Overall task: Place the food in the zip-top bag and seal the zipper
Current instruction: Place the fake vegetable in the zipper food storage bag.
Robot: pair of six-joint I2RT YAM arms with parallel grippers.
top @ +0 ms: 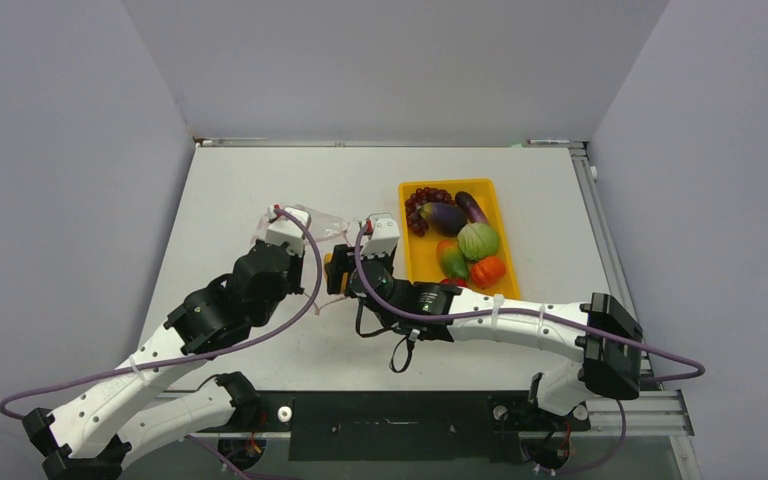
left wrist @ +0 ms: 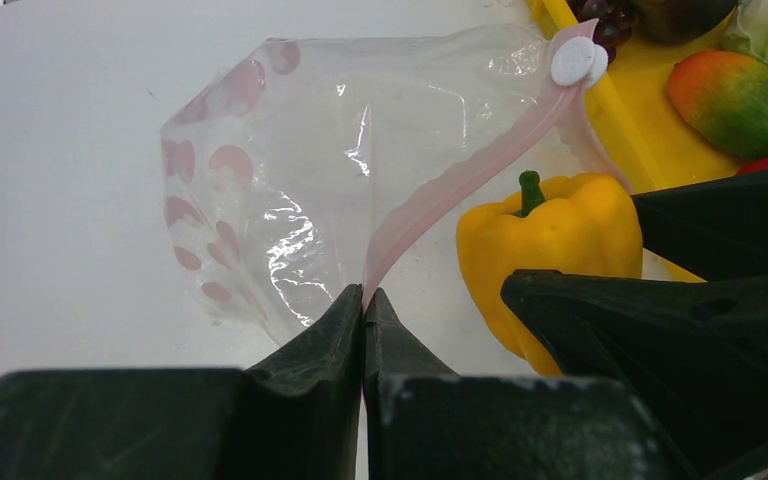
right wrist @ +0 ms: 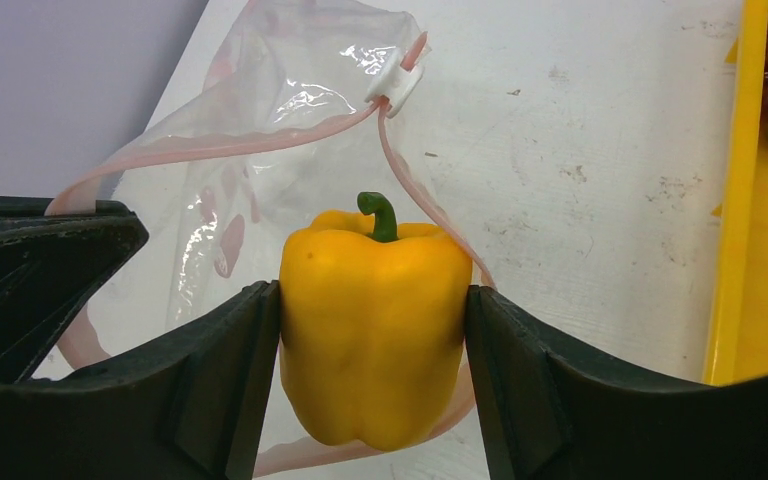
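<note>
Zipper (left wrist: pixel 465 172) in closed left pincer (left wrist: pixel 364 300), yellow pepper (right wrist: pixel 375 320) in right pincer (right wrist: pixel 371 302)

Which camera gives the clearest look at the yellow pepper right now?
Right wrist: the yellow pepper sits whole and centred, clamped in the right gripper. Left wrist shows its upper part beside the zipper that the left gripper pinches; the rest is behind a black finger. Top external shows only a yellow sliver.

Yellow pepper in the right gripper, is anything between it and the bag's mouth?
Nothing visible. The right gripper holds the yellow pepper at the zip-top bag's mouth, which the left gripper holds open by the zipper.
</note>
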